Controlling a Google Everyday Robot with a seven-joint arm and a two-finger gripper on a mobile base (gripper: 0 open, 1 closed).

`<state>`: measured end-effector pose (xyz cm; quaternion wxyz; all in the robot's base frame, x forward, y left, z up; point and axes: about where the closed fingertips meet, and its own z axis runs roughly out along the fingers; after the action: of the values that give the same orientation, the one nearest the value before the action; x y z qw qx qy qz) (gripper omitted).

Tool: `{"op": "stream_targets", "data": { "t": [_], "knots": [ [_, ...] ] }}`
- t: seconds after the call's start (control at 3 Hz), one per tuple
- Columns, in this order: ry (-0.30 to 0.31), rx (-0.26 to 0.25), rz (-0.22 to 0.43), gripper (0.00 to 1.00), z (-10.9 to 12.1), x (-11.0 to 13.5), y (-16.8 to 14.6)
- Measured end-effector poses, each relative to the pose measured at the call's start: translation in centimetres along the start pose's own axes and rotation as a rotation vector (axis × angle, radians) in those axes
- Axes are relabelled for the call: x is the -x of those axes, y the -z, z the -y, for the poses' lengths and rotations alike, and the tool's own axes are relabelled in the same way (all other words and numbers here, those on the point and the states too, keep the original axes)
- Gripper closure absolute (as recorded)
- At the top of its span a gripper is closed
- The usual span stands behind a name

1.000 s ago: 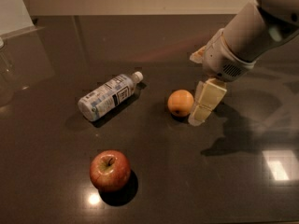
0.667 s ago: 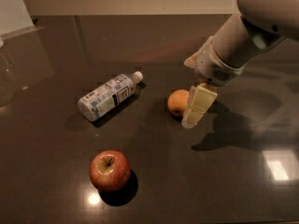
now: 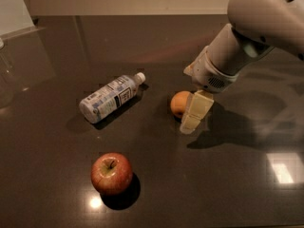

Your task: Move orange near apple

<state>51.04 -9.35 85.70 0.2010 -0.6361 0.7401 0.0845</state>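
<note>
The orange (image 3: 178, 103) is a small round fruit on the dark table (image 3: 228, 184), right of the middle. My gripper (image 3: 192, 114) comes down from the upper right on a white arm. It stands right against the orange's right side and hides part of it. The apple (image 3: 111, 173) is red and glossy with a yellow-green patch round its stem. It sits at the lower left, well apart from the orange and the gripper.
A clear plastic water bottle (image 3: 108, 99) with a white cap lies on its side left of the orange. A pale panel (image 3: 14, 8) stands at the table's far left corner. The arm's shadow falls on the table right of the gripper.
The arm has moved left and a little down. The gripper, which stood just right of the orange, now overlaps its right side. The orange, apple and bottle have not moved.
</note>
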Motion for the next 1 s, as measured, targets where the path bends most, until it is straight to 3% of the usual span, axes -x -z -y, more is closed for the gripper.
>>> {"op": "stream_targets", "data": {
  "t": [1.0],
  "knots": [
    [-0.006, 0.039, 0.003, 0.65, -1.27, -0.29, -0.12]
  ]
}}
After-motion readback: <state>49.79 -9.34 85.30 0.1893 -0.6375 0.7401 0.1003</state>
